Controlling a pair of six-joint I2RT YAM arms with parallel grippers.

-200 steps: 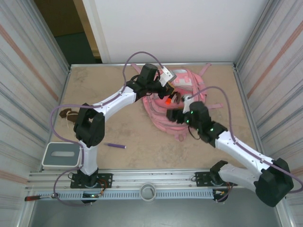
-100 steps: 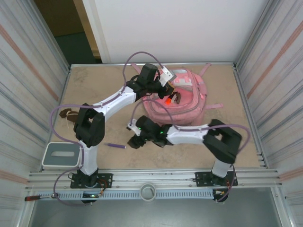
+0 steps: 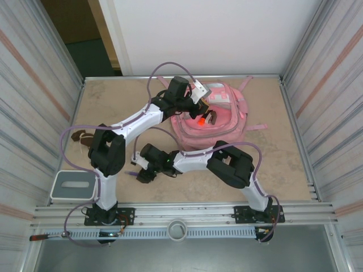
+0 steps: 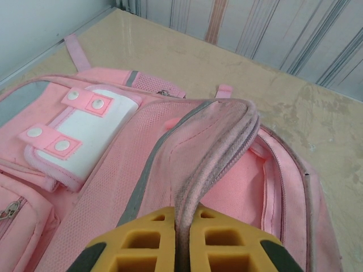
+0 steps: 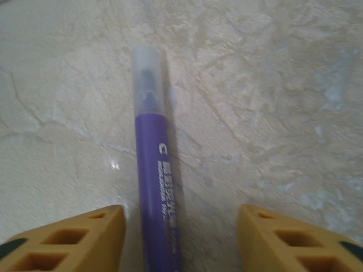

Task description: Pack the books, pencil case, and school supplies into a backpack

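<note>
Backpack (image 3: 227, 122): pink fabric, lying flat on the table (image 3: 113, 102) by the far edge, a little right of the middle. White patch (image 4: 93, 133) with pink snap tabs on the front. The main compartment stands open and shows a pink lining.

Left gripper (image 4: 184, 241): clenched on the grey-trimmed zip rim (image 4: 218, 139) of the backpack's opening. The fabric edge is pinched between both yellow pads and lifted clear of the panel below.

Small orange-red item (image 3: 201, 120): sits at the mouth of the backpack just below the left gripper. It is possibly the highlighter, but is too small to tell.

Purple pen (image 5: 159, 187): has a clear cap and white lettering on the barrel. It lies flat on bare table towards the near edge, left of the middle, well apart from the backpack.

Right gripper (image 5: 180, 238): jaws apart and low over the table, one pad on each side of the pen's barrel. Neither pad touches it and nothing is grasped.

Grey-and-white box (image 3: 72, 187): at the near left corner.

Brown lump with a cord (image 3: 82, 139): at the left edge.
</note>
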